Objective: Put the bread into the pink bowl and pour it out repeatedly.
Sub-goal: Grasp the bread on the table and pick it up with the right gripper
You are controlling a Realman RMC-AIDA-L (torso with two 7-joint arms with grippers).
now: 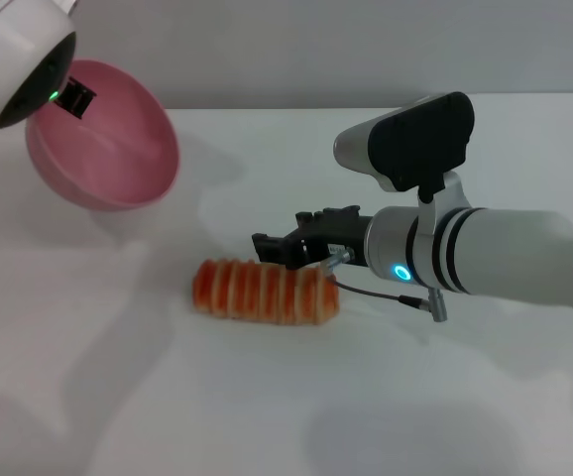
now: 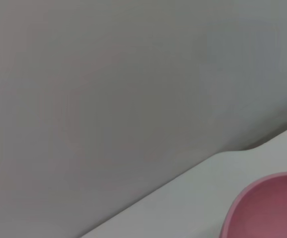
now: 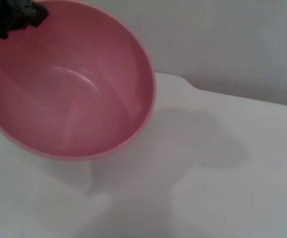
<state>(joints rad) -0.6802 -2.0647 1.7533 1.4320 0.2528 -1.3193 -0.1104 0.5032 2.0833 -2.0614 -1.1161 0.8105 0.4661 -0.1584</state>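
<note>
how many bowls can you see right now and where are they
1. The pink bowl is held tipped above the far left of the white table by the left gripper, empty, its opening facing the bread. Nothing looks able to hide another.

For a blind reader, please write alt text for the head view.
The left end effector holds the empty pink bowl tilted above the white table. The bread lies on the table, with the right end effector just behind it.

smooth glossy plastic pink bowl [image 1: 118, 149], ridged bread [image 1: 265, 292]
</note>
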